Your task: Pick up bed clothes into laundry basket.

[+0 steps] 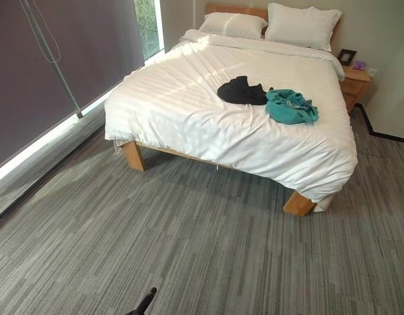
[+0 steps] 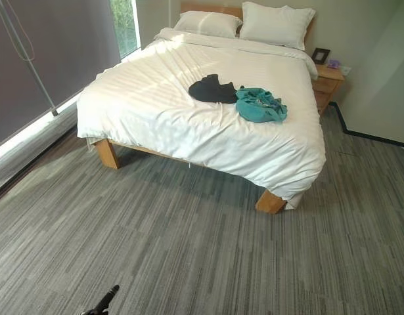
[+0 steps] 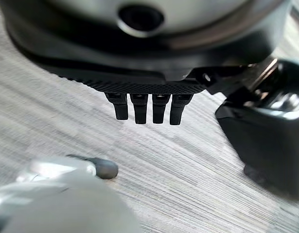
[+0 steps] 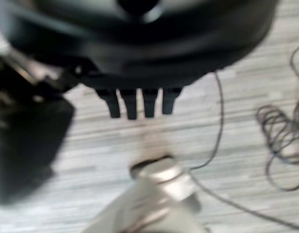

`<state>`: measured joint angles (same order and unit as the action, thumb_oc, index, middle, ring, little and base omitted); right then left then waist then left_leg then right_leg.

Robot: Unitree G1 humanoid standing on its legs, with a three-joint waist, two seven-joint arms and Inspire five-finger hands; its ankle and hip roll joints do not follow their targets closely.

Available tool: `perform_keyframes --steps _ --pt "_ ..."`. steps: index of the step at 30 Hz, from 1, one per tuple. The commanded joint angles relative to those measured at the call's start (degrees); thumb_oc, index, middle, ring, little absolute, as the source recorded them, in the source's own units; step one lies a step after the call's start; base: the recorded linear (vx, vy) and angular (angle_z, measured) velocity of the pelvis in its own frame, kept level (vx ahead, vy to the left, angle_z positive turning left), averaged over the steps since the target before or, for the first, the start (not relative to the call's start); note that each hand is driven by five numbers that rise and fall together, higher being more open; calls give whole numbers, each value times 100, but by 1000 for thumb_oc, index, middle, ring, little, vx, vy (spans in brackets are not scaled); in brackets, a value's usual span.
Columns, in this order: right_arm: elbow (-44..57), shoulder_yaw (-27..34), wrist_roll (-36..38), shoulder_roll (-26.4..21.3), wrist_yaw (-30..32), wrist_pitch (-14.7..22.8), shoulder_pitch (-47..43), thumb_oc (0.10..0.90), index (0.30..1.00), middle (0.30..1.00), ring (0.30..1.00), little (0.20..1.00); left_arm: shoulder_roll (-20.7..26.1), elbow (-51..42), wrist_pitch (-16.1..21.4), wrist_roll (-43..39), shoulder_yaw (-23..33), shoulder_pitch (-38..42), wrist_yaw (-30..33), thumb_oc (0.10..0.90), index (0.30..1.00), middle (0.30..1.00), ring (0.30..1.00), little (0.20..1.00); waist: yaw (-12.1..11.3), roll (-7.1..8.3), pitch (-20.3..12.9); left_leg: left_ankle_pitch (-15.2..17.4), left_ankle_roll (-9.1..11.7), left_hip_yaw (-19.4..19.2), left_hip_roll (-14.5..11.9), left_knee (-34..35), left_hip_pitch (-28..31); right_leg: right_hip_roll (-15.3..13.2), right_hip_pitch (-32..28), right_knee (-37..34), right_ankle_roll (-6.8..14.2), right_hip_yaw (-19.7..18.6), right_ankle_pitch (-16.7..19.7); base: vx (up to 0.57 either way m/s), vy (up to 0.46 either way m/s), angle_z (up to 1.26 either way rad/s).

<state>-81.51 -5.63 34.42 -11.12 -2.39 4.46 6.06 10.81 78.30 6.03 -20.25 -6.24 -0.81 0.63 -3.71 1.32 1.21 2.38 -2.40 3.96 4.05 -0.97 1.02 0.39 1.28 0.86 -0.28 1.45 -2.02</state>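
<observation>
A crumpled black garment (image 1: 242,91) and a bunched teal garment (image 1: 291,107) lie touching on the white duvet of a wooden-framed bed (image 1: 188,98). The left hand (image 3: 148,104) and right hand (image 4: 138,101) hang over grey striped carpet (image 1: 208,249), fingers straight, holding nothing.
</observation>
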Motion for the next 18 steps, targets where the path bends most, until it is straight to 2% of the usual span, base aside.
perform_keyframes --steps 1,8,9,10,12,13,14,15,16,17,18 --pt "314 -21 262 -19 -49 216 -373 800 900 900 900 900 7 241 228 44 299 267 54 800 900 900 900 900 -68 98 -70 -316 293 556 -166 519 -75 -252 -470 -538 669 -339 71 35 19 -3" --pt "987 176 977 -26 15 395 -521 800 900 900 900 900 170 -50 337 -119 354 348 184 800 900 900 900 900 -51 88 -169 -236 280 487 -173 522 59 -268 -580 -559 687 -384 32 51 23 -1" --pt "1989 153 785 -227 157 488 -559 800 900 900 900 900 325 -881 388 -753 352 441 75 800 900 900 900 900 16 60 -163 -234 281 466 -181 526 58 -277 -555 -552 706 -415 42 32 52 -3" --pt "2526 137 584 -365 233 509 -563 800 900 900 900 900 398 -1364 429 -993 306 417 -21 800 900 900 900 900 43 46 -157 -234 283 452 -184 525 55 -279 -539 -549 719 -432 50 21 58 -4" --pt "3796 104 264 -705 361 530 -637 800 900 900 900 900 722 -2444 517 -1076 206 467 -4 800 900 900 900 900 104 16 -149 -222 280 396 -190 521 36 -296 -488 -543 746 -490 79 14 55 -7" --pt "4178 120 188 -794 402 561 -650 800 900 900 900 900 821 -2983 563 -1154 193 448 -1 800 900 900 900 900 114 4 -130 -215 272 383 -185 515 33 -302 -469 -536 758 -514 88 9 38 -11" --pt "4188 120 184 -793 407 556 -642 800 900 900 900 900 821 -2995 556 -1153 193 439 3 800 900 900 900 900 112 4 -130 -212 271 381 -185 514 37 -302 -472 -535 758 -517 87 6 40 -24" --pt "4662 138 75 -913 417 578 -678 800 900 900 900 900 913 -3475 616 -1281 197 435 -4 800 900 900 900 900 125 -4 -110 -212 269 364 -182 501 23 -317 -445 -531 772 -539 96 34 65 -23" --pt "5469 264 -113 -1117 447 672 -717 800 900 900 900 900 1188 -4580 690 -1184 251 429 70 800 900 900 900 900 134 -12 -63 -177 250 347 -161 453 -3 -352 -414 -515 791 -560 93 33 65 -21" --pt "5472 263 -115 -1116 448 670 -714 800 900 900 900 900 1187 -4589 684 -1181 252 423 74 800 900 900 900 900 133 -11 -67 -175 250 346 -161 449 -7 -352 -411 -514 791 -561 93 48 77 -20" --pt "6004 333 -295 -1229 483 731 -816 800 900 900 900 900 1300 -5397 825 -1171 352 525 240 800 900 900 900 900 121 -5 7 -76 225 318 -133 268 -108 -427 -334 -386 799 -549 37 17 36 -19"
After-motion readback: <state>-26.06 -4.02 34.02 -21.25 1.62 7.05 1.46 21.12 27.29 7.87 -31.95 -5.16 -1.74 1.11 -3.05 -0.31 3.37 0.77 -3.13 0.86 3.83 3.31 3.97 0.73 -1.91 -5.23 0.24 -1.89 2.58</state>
